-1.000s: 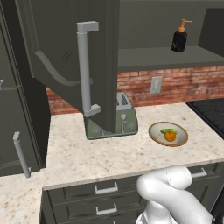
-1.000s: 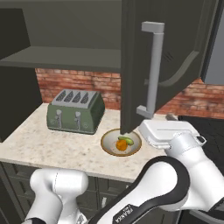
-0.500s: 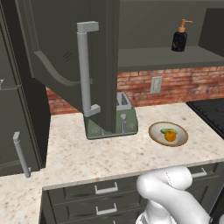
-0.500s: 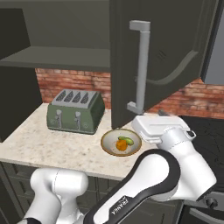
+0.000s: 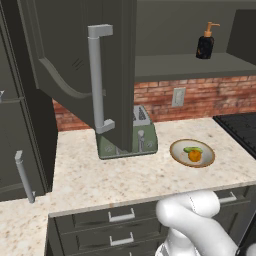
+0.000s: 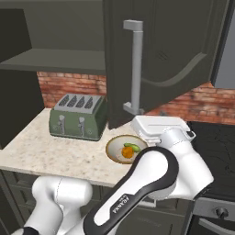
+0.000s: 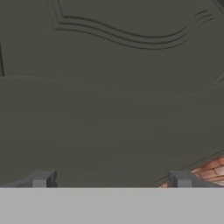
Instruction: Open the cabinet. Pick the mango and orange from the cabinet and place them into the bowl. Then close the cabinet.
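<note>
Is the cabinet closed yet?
No, both doors of the cabinet stand swung open, and the mango and orange lie in the bowl.

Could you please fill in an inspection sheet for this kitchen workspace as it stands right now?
Surface: speckled beige counter, carrying the bowl and a toaster.
Job's things: cabinet with both doors swung open; mango and orange lie together in the bowl.
Clutter: green toaster against the brick wall; dark soap bottle on the cabinet shelf.
Grippers: gripper open and empty, facing a cabinet door panel in the hand view.
Cables: nothing seen.
Surroundings: brick backsplash with a wall outlet, drawers under the counter, stove to the right.
</note>
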